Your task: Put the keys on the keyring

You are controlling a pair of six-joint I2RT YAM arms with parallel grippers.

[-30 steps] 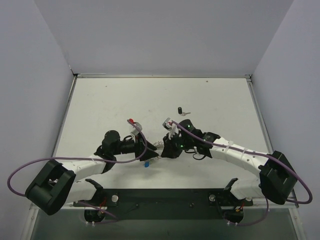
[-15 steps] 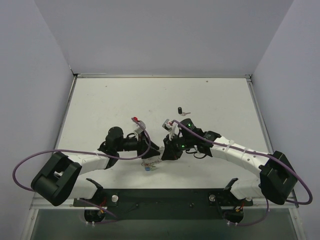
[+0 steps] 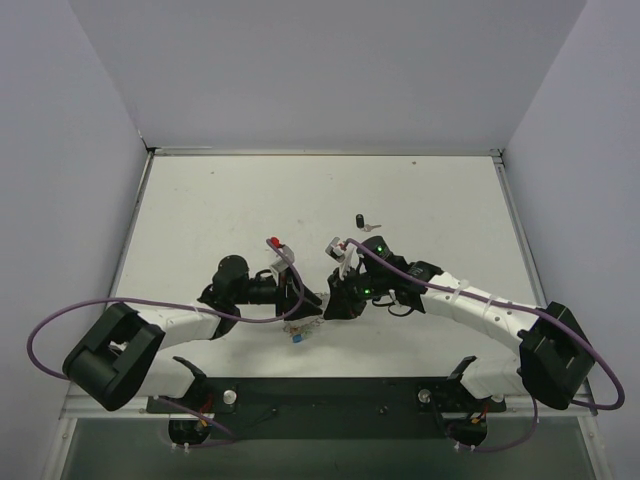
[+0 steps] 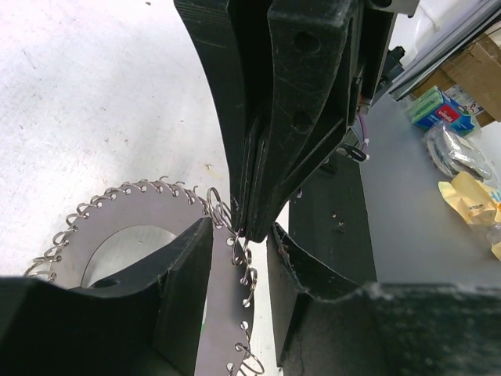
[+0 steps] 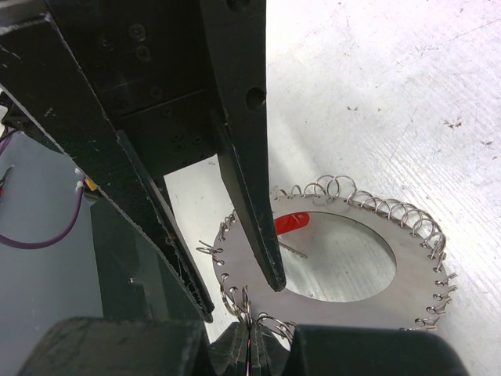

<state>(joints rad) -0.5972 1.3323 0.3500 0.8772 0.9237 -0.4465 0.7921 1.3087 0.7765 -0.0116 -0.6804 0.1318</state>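
Observation:
The keyring (image 4: 141, 227) is a flat silvery disc with a wide hole and wire loops round its rim. It lies low over the table between the two grippers (image 3: 299, 325). My right gripper (image 5: 250, 333) is shut on one wire loop at the rim. My left gripper (image 4: 239, 235) is open and straddles the rim right beside that loop, one finger (image 5: 246, 196) over the disc and the other off its edge. A red-headed key (image 5: 293, 223) shows through the hole of the keyring (image 5: 344, 278). A blue-headed key (image 3: 297, 338) sits just below the grippers. A black-headed key (image 3: 361, 220) lies further back.
The two grippers, left (image 3: 308, 303) and right (image 3: 328, 303), meet tip to tip near the front middle of the white table (image 3: 200, 210). White walls close in the left, back and right sides. The arm bases and a dark rail (image 3: 330, 395) are at the near edge.
My left arm has moved a little to the right and closer to the right gripper. The blue key now sits slightly lower in the top view. The right arm has barely moved.

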